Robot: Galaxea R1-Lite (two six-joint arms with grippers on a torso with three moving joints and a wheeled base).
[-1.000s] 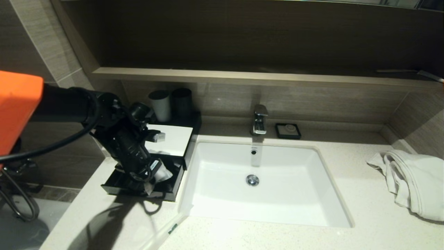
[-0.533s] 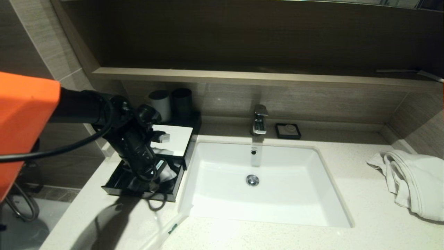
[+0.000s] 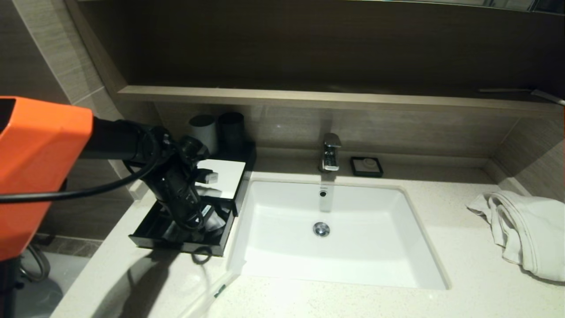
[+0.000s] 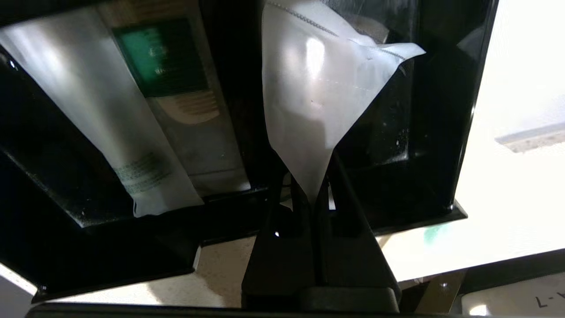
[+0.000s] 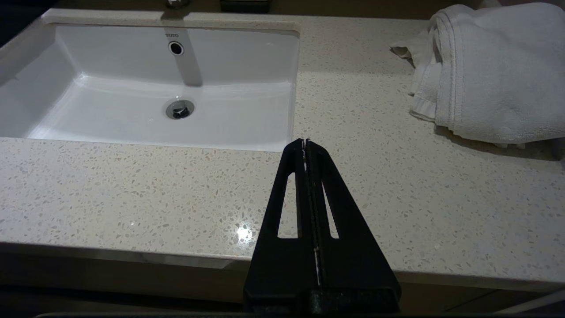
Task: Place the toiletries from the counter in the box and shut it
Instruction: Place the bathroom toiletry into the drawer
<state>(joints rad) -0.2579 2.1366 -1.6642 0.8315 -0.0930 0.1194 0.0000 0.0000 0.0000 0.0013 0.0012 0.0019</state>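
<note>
Over the counter point(image 3: 309, 300), left pincer point(image 4: 314, 194) pinches a packet point(image 4: 318, 88) above the box point(image 3: 223, 240) drawer.

White towel point(image 3: 525, 232) right; cups point(image 3: 218, 131) left of tap point(image 3: 330, 152).

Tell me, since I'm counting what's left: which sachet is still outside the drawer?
The long clear sachet with a green mark, lying on the counter before the basin's front left corner. The others are in the box drawer, one pinched in the left claw.

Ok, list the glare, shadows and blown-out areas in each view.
Head view: left arm's shadow on the counter. Left wrist view: glare on the packet held in the left gripper; counter overexposed. Right wrist view: lamp glint beside the right gripper.
</note>
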